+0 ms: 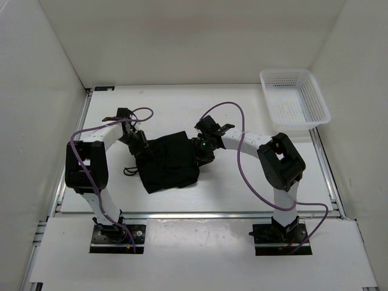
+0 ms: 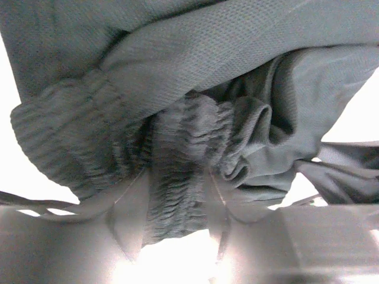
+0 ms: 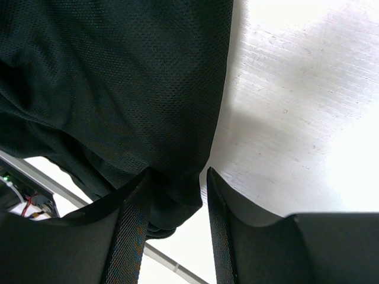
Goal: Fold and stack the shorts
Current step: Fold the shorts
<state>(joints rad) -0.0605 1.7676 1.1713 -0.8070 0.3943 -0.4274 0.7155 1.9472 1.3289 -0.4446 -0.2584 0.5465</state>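
arm bases nearest in top view; black shorts (image 1: 168, 162) bunched mid-bench (image 1: 242, 200) between tools.
left wrist: left tool (image 2: 177, 207) part-open around gathered waistband (image 2: 177, 148); thick bunch could slip.
right wrist: right tool (image 3: 177, 207) part-open around hem; thin mesh may pull free.

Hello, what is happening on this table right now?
Two robot arms are working on black shorts in the middle of the table. The left gripper has the gathered waistband between its fingers, and the right gripper is partly open around the fabric edge on the opposite side. The shorts lie bunched, not yet folded flat. A white basket stands at the far right corner.
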